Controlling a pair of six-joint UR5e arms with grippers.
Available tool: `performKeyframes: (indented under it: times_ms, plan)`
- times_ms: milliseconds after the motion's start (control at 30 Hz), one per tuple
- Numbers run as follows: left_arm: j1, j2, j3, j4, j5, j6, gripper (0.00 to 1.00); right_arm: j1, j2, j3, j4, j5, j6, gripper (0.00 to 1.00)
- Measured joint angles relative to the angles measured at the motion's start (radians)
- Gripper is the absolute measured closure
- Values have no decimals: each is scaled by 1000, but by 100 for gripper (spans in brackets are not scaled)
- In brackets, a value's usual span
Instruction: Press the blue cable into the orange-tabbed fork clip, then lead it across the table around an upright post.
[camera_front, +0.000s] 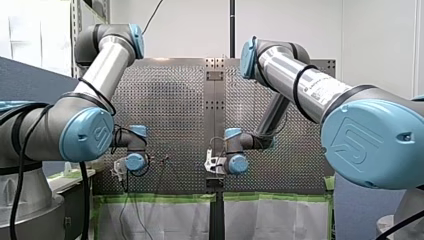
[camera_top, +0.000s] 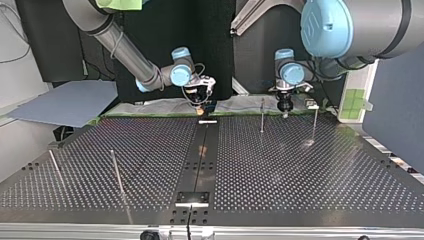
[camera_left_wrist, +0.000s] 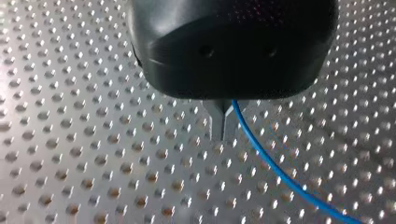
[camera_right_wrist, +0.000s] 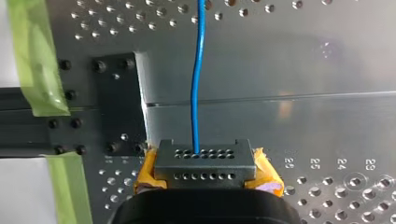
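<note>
Currently, at the far edge of the table (camera_top: 300, 175), both arms share the cable (camera_left_wrist: 275, 170). My left gripper (camera_left_wrist: 224, 133) has its metal fingers pressed together, pinching it just above the surface, and my right gripper (camera_right_wrist: 205, 164) has its yellow-padded fingers wide apart around a grey block with holes, the blue line running straight ahead from that block. No clip can be made out, so this is a judgement: a taut span between the grippers could make the cable slip or kink at a pinch, while slack could catch the post (camera_top: 262, 115) near my left gripper on the wrong side.
</note>
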Motion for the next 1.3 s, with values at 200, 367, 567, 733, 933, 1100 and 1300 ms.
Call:
performKeyframes:
  times_ms: [200, 367, 567, 733, 933, 1100, 1300]
  plan:
    - [20, 0, 10, -5, 28, 3, 100, -6, 0, -25, 25, 0, -1, 100]
    - [22, 0, 10, 1, 75, -4, 47, -13, 0, -37, 28, -1, -2, 100]
    - [25, 0, 9, -14, 124, 3, 0, -24, 0, -42, 28, -1, -3, 100]
    - [26, 0, 9, -57, 99, 32, 0, -30, 0, -43, 28, 0, -3, 100]
    - [27, 0, 8, -116, 83, 60, 0, -31, 0, -43, 29, 0, -7, 100]
    - [19, 1, -14, -169, 125, 95, 0, -32, 1, -43, 28, 0, -15, 100]
    - [18, 1, -60, -183, 177, 101, 0, -34, 0, -43, 37, -1, -16, 100]
